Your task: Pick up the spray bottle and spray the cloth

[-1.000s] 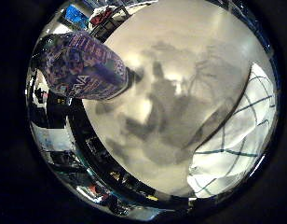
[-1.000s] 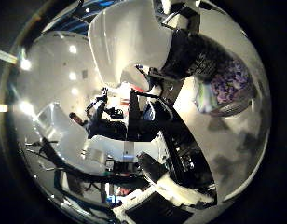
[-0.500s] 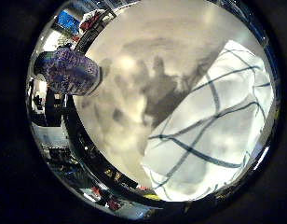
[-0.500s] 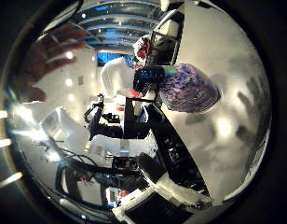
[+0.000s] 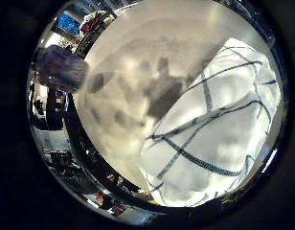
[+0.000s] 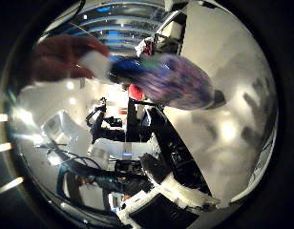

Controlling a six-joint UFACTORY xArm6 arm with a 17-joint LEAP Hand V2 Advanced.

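Note:
The spray bottle has a purple patterned body and a white and blue head. It is lifted above the white table near its edge, apart from the hand. The cloth is white with dark blue grid lines. It lies rumpled on the table and fills much of the little finger side view, close under the palm. Of my right hand only a white part of its body shows at the view's edge. Nothing is held in front of the palm.
Beyond the table's edge are dark racks and equipment of the room. A blurred reddish shape shows beside the bottle's head; I cannot tell what it is. The hand's shadow falls on the table beside the cloth.
The whole view has shifted: the palm has moved away from the bottle and over the cloth. The bottle now looks smaller, and the cloth fills more of the little finger side view.

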